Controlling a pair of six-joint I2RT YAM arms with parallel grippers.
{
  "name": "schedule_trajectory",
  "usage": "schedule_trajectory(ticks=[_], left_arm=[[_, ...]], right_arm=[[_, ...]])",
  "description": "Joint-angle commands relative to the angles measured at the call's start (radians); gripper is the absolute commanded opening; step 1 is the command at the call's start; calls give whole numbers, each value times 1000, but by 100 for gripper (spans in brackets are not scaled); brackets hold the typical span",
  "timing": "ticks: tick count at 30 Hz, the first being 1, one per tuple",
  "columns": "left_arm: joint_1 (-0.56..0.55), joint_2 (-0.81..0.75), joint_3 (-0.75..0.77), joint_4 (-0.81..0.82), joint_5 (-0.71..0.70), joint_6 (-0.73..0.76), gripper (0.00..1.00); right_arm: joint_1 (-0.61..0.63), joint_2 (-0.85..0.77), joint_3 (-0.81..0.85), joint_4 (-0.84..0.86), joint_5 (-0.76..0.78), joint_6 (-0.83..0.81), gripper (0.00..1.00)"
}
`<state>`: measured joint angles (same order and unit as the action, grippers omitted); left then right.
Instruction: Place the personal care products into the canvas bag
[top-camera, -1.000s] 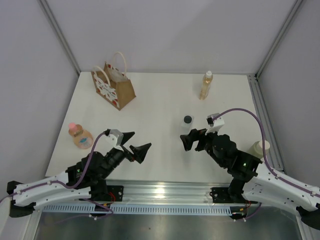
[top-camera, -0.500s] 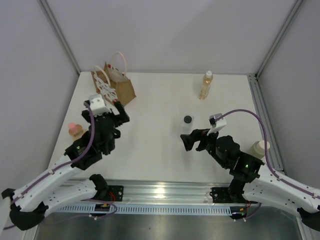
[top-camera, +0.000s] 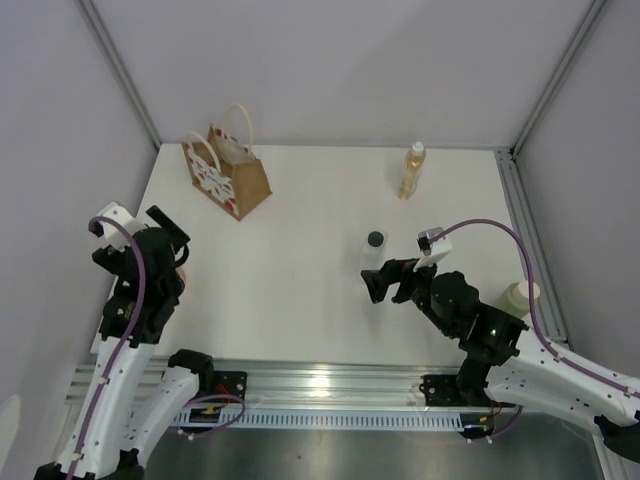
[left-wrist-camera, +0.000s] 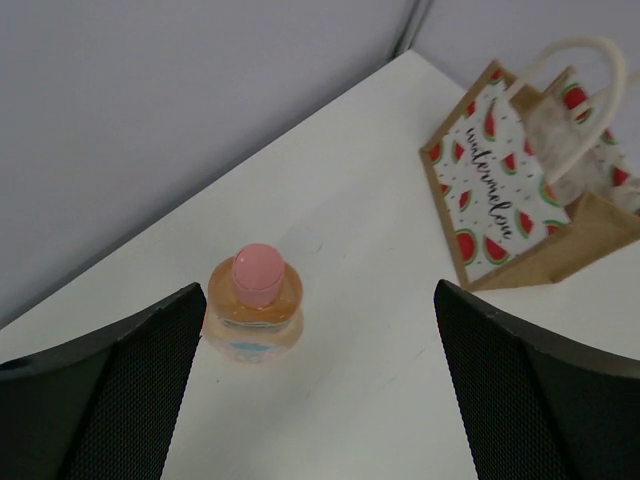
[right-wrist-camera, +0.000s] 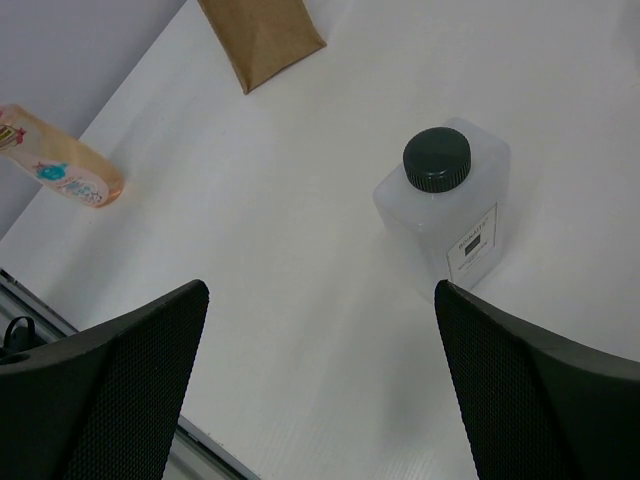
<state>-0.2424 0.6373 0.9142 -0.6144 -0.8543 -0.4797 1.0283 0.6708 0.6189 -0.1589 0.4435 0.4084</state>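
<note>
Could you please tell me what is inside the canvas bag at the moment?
The canvas bag shows no bottle at its mouth; its own walls hide the bottom.

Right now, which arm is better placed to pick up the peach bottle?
Left. The left tool, open, is over the peach bottle, framed between its fingers in the wrist view. The right tool faces the white bottle instead.

A white desk (top-camera: 310, 225) is enclosed by pale grey walls (top-camera: 330, 60); a metal rail (top-camera: 330, 383) is fixed along its near edge.
</note>
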Motion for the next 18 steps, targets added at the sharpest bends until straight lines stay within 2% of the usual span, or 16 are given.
schedule_trajectory(ticks=[1,5,8,11,18], left_arm=[[116,39,-76,21,113,16,99],[274,33,-144,123,271,84,99],[343,41,-186,160,333,111,99],[373,71,-213,199,333,153,99],[419,159,-216,203,380,124,99]], right_arm=[[4,-11,27,7,15,-13,99],[4,-5,30,1,15,-13,99],[6,-5,33,-2,15,-11,99],[4,-7,36,-10,20,-13,99],[4,-11,39,-17,31,-14,99]])
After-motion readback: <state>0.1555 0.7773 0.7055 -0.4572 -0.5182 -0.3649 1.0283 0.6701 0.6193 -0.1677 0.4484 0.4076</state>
